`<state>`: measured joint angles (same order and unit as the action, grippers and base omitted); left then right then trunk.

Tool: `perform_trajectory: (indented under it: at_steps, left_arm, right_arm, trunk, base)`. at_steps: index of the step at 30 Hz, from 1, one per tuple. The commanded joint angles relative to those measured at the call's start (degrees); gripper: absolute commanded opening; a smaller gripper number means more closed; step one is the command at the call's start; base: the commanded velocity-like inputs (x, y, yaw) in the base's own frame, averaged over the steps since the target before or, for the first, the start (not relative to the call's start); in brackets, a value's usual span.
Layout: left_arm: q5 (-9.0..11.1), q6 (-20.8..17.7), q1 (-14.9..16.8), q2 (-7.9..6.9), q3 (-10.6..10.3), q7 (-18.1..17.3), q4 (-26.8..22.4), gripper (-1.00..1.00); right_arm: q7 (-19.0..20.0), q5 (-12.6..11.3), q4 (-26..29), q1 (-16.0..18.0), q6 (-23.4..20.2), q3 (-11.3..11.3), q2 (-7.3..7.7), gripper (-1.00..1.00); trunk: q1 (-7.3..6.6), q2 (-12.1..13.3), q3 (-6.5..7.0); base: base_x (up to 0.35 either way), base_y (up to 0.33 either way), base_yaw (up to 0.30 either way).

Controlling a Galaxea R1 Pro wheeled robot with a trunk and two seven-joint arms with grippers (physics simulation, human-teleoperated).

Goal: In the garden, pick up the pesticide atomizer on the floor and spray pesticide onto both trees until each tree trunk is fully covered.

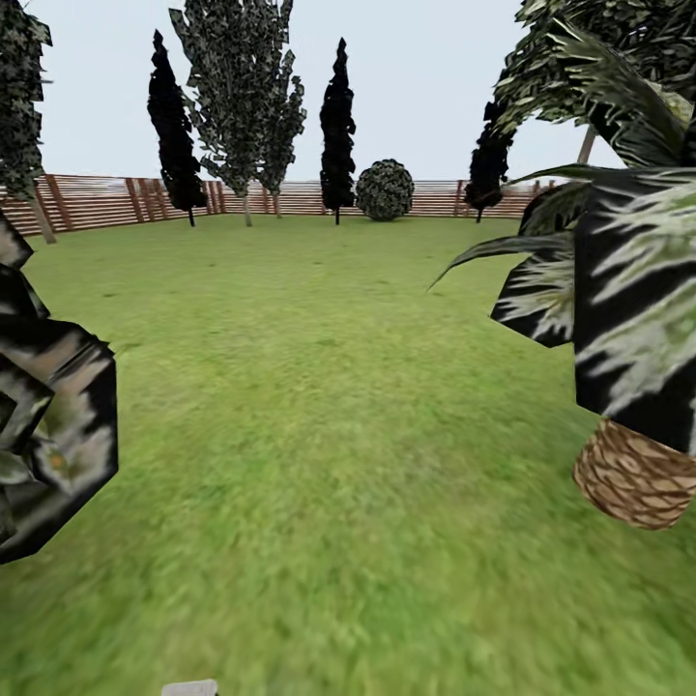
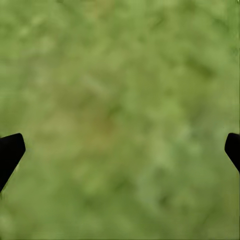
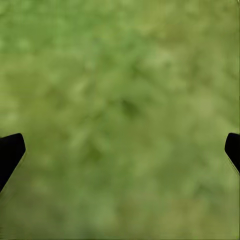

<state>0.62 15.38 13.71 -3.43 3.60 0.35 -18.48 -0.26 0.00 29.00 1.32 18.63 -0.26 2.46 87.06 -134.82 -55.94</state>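
Observation:
The pesticide atomizer is out of view. The garden lawn stretches ahead to a brown slat fence. Tall leafy trees stand far off by the fence, their trunks thin at this distance; I cannot tell whether they are the task's trees. In the left wrist view my left gripper is open over bare grass, its dark fingertips far apart with nothing between them. My right gripper is likewise open above grass, and it holds nothing.
A palm with a scaly trunk and striped fronds crowds the near right. More dark fronds hang at the near left. Dark cypresses and a round bush line the far fence. A small grey part of my own body shows at the bottom edge.

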Motion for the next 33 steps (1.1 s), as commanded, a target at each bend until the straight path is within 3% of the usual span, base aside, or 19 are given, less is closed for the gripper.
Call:
perform_trajectory:
  at_steps: [1,15,33]
  left_arm:
    - [0.0,0.0,0.0,0.0,0.0,0.0,0.01,1.0]
    - [0.0,0.0,0.0,0.02,0.0,0.02,0.02,1.0]
    - [0.0,0.0,0.0,0.0,0.0,0.0,-0.03,1.0]
  right_arm:
    - [0.0,0.0,0.0,0.0,0.0,0.0,0.0,1.0]
    - [0.0,0.0,-0.09,0.0,0.0,0.0,0.0,1.0]
    - [0.0,0.0,-0.09,0.0,0.0,0.0,0.0,1.0]
  trunk:
    - [0.0,0.0,0.0]
    - [0.0,0.0,0.0]
    - [0.0,0.0,0.0]
  base:
    - [0.34,0.0,0.277]
    - [0.34,0.0,0.272]
    - [0.34,0.0,0.014]
